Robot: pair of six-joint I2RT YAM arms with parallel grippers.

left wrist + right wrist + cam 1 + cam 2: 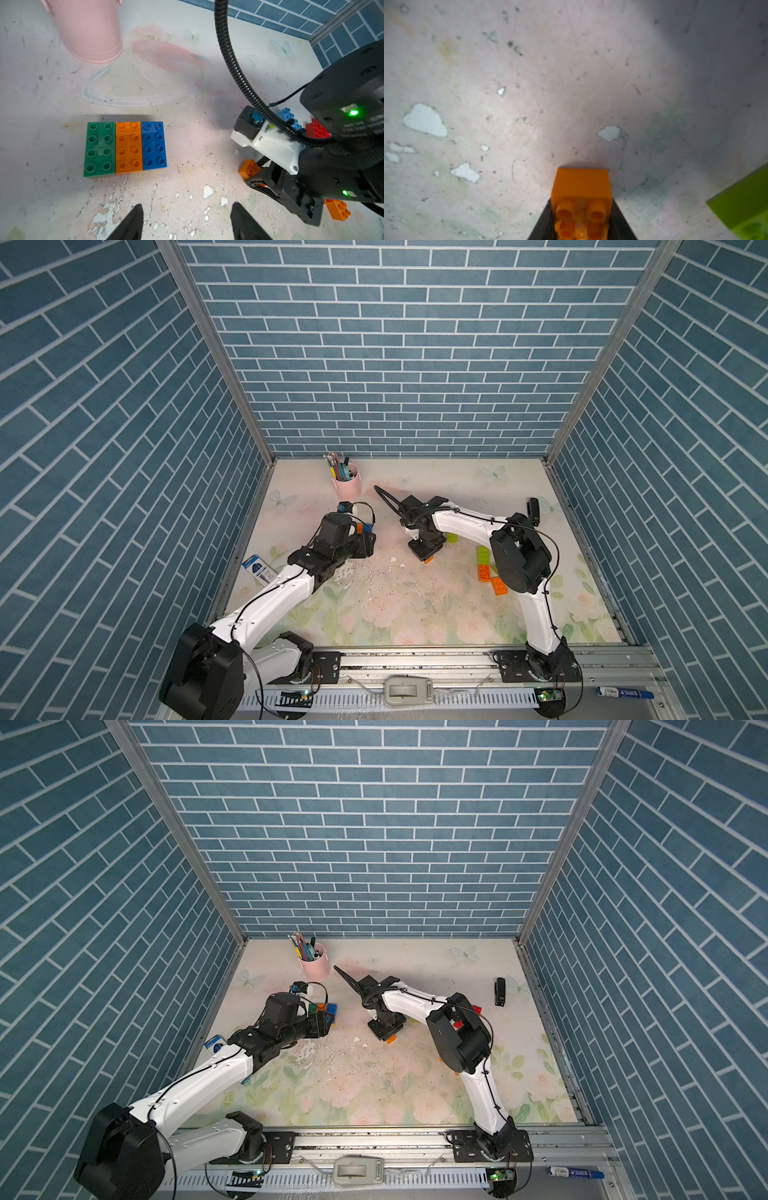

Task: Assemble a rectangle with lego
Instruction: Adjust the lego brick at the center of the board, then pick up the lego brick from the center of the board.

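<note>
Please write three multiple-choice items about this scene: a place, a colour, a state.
1. The pink cup stands: A) near the back wall B) at the front rail C) on bricks
2. The middle one of the three joined bricks is: A) red B) orange C) yellow
3. Right end effector: A) open, empty B) shut on an orange brick C) shut on a lime brick
Key: 1A, cup close to that wall; 2B, between green and blue; 3B, fingers clamp it.
</note>
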